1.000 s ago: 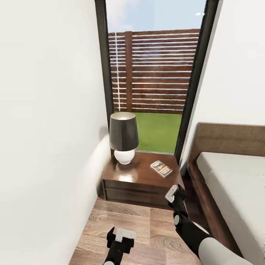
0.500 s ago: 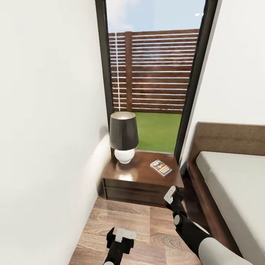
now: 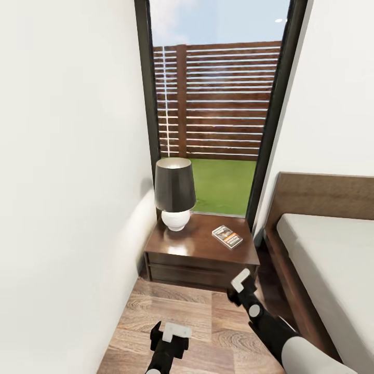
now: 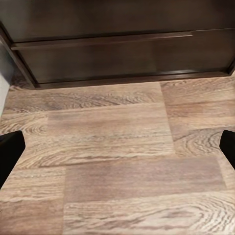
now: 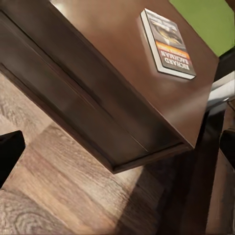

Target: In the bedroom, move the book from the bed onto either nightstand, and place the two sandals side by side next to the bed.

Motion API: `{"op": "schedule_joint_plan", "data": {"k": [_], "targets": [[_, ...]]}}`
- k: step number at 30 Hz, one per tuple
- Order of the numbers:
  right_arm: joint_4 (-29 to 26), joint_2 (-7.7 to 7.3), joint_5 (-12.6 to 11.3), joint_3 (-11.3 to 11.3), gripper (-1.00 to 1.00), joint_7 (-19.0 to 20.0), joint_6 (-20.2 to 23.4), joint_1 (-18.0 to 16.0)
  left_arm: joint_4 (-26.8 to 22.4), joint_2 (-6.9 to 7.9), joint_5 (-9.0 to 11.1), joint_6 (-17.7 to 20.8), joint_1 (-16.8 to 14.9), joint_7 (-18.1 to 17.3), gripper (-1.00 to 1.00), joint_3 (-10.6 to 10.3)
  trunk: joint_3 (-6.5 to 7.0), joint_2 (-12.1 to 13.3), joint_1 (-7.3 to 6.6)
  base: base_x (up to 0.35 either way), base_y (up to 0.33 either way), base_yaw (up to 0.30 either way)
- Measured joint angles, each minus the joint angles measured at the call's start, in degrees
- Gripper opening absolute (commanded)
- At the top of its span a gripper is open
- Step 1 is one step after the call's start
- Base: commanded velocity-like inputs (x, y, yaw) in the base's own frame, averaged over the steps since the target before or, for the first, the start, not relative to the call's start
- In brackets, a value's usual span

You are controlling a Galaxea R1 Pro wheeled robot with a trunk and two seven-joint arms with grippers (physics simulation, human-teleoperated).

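The book lies flat on the right part of the dark brown nightstand, its orange band showing; the right wrist view has the book on the glossy top. My right gripper hangs open and empty in front of the nightstand's front right corner, lower than its top. Over the plank floor, my left gripper is open and faces the drawer front. At the right is the bed with its grey mattress. The sandals are out of view.
A black-shaded lamp with a white base stands on the nightstand's left rear. A white wall runs close along the left. A tall black-framed window behind shows the slatted fence. A narrow gap separates nightstand and bed.
My right gripper has drawn back from the nightstand's front edge, lower and nearer to me. The book stays on the nightstand. The left arm has not moved.
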Motion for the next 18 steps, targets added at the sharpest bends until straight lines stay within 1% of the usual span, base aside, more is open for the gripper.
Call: {"op": "schedule_joint_plan", "data": {"k": [5,7,13,14,15,18], "targets": [[2.58,-0.02,-5.20,-0.04,1.00,1.71,-2.54,0.00,0.00,0.00,0.02,0.00,0.00,0.04,1.00,0.00,0.00,0.00,0.00,0.000,0.000,0.000],[4.60,-0.01,-8.88,-0.03,1.00,2.25,-3.58,-0.01,0.00,0.00,0.08,0.05,0.00,0.03,1.00,0.05,0.00,0.00,0.00,0.000,0.000,0.000],[6.06,-0.04,-14.00,-0.01,1.00,2.56,-4.12,-0.03,0.00,0.05,0.08,0.02,0.00,0.09,1.00,0.06,0.00,0.00,0.00,0.000,0.000,0.000],[6.21,-0.06,-14.90,-0.02,1.00,2.62,-4.18,-0.03,0.00,0.06,0.07,0.01,0.00,0.10,1.00,0.07,-0.17,-0.39,0.21,0.000,0.000,0.000],[6.76,-0.06,-16.87,-0.13,1.00,2.86,-4.24,0.02,0.00,0.07,0.09,0.01,0.00,0.14,1.00,0.08,-0.35,-0.79,0.43,0.000,0.000,0.000],[8.36,-0.08,-19.81,-0.26,1.00,3.34,-4.29,0.05,0.02,0.04,0.11,0.04,0.00,0.27,1.00,0.07,-0.89,-1.99,1.09,0.000,0.000,0.000]]}}
